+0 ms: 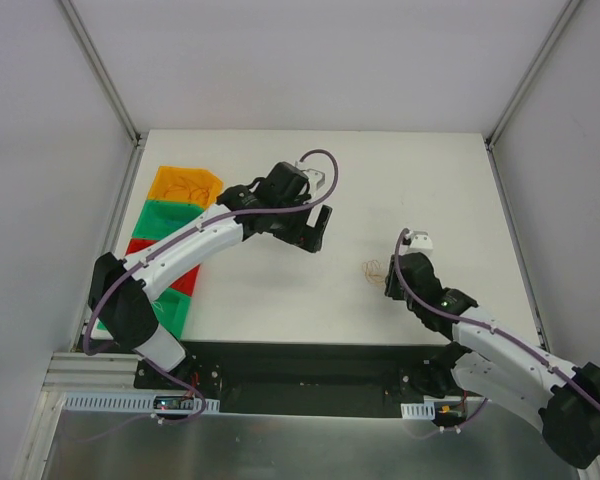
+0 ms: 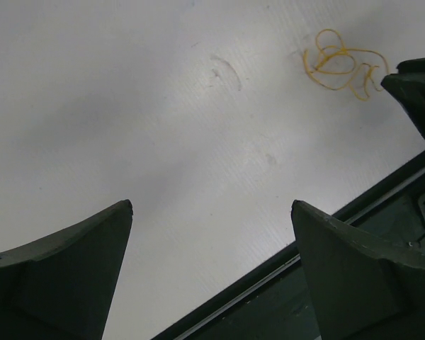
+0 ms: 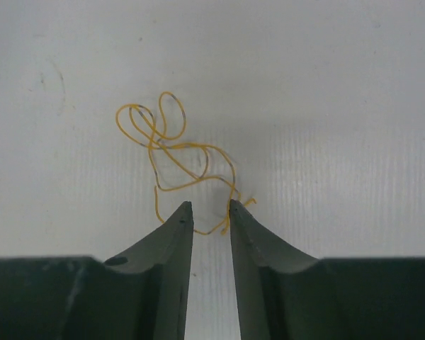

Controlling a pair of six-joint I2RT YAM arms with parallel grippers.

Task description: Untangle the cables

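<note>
The cables (image 3: 173,156) are a small tangle of thin orange-yellow wire loops lying on the white table; they also show in the top view (image 1: 372,268) and at the upper right of the left wrist view (image 2: 343,64). My right gripper (image 3: 211,205) is low at the near edge of the tangle, its jaws a narrow gap apart with one strand lying between the tips; in the top view it (image 1: 392,285) sits just right of the clump. My left gripper (image 1: 320,232) is wide open and empty, left of and apart from the cables, and it also shows in the left wrist view (image 2: 212,205).
A row of bins stands along the table's left edge: an orange bin (image 1: 185,185) with thin strands inside, a green bin (image 1: 170,218), a red bin (image 1: 185,282) and another green bin (image 1: 170,312). A black base rail (image 1: 310,372) runs along the near edge.
</note>
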